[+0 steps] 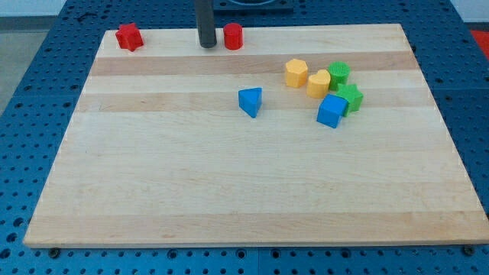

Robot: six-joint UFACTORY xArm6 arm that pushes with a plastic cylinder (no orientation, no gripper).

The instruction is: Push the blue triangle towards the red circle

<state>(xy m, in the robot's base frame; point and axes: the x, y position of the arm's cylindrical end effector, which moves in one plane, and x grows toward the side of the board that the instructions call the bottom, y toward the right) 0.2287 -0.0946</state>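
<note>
The blue triangle [250, 101] lies on the wooden board [229, 183] a little above its middle. The red circle [233, 36] stands at the board's top edge, above and a little to the left of the triangle. My tip [207, 45] is at the lower end of the dark rod, just left of the red circle and well above and to the left of the blue triangle. It touches neither block.
A red star-shaped block [129, 37] sits at the top left corner. To the right of the triangle is a cluster: a yellow hexagon [296, 73], a yellow block [318, 83], a green circle [338, 74], a green star [350, 97] and a blue cube [331, 111].
</note>
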